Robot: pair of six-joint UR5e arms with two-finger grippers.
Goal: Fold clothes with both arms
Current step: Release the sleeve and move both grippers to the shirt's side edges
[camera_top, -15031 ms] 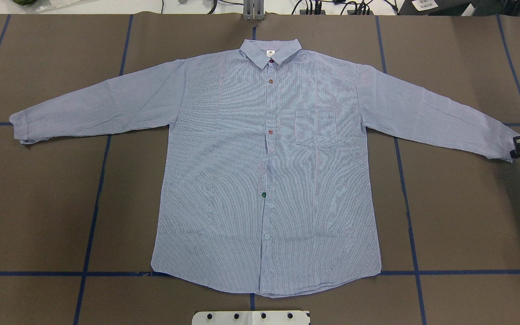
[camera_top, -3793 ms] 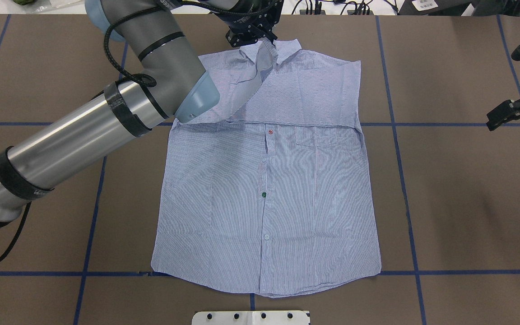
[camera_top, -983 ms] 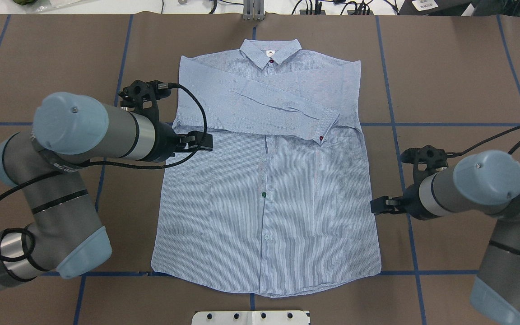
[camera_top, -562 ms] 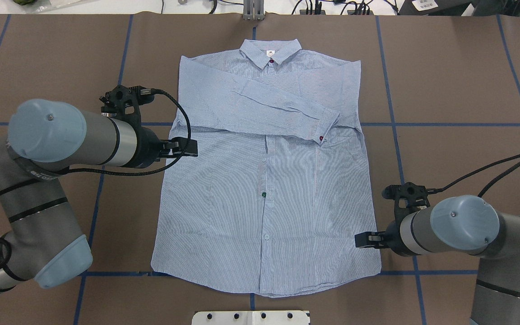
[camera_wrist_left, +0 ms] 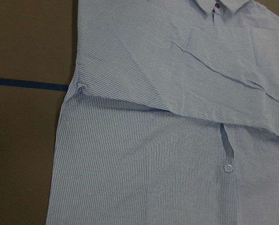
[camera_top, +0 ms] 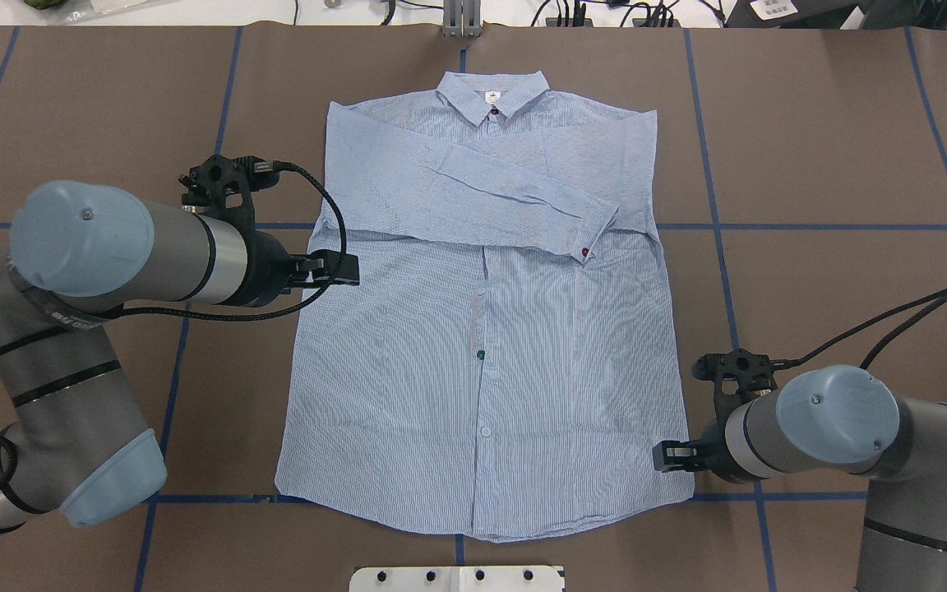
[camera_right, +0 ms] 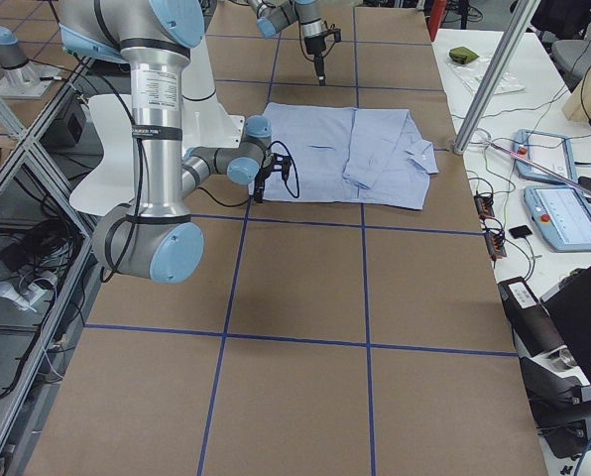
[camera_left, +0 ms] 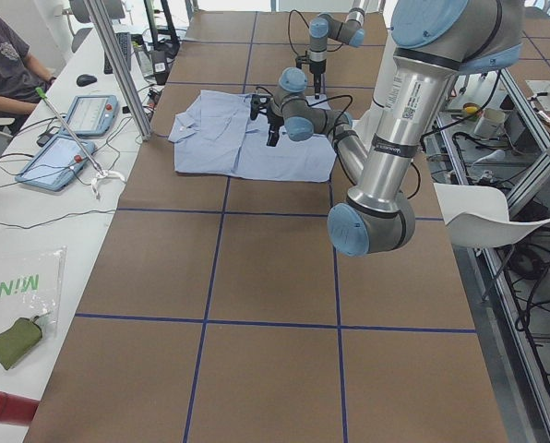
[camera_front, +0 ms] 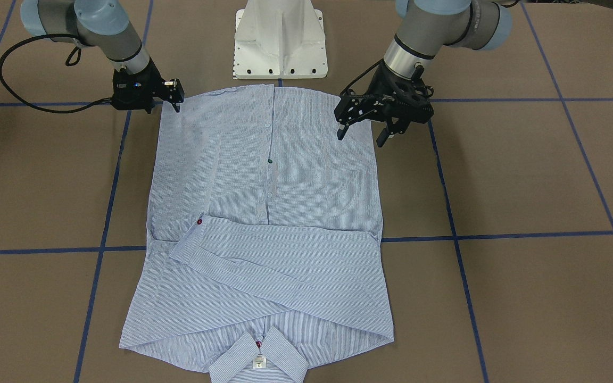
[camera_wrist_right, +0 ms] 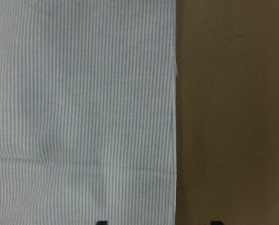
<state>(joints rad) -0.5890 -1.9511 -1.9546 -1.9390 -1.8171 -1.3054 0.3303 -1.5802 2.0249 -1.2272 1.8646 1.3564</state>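
A: Left gripper (camera_front: 362, 135) — what is it doing?

B: Hanging over the shirt (camera_top: 486, 329), at its side edge a little below the folded sleeves. Fingers (camera_front: 340, 133) spread wide, nothing between them; one finger over cloth, the other over bare table (camera_top: 852, 164) just outside the edge. The tips are not touching.

A: And the right gripper (camera_front: 173, 96)?

B: Sitting low at the opposite side of the shirt, right by the hem corner nearest the base (camera_front: 280, 42). Its wrist view is showing two dark fingertips (camera_wrist_right: 101, 221) standing apart at the bottom of the picture, the shirt's straight edge running between them. Open, gripping nothing.

A: The shirt itself?

B: Lying flat, front up, in the middle of the table, collar (camera_top: 492, 92) pointing to the far edge, hem toward the base. Both sleeves (camera_top: 515, 193) are lying crossed over the chest, one cuff with a red button (camera_top: 585, 251) resting on top. A green button (camera_top: 481, 355) is showing on the placket.

A: Anything beyond?

B: Blue tape lines (camera_top: 769, 226) are crossing the brown table. A person (camera_left: 7, 60) is sitting at a side bench (camera_left: 35, 212) with tablets (camera_left: 58, 157).
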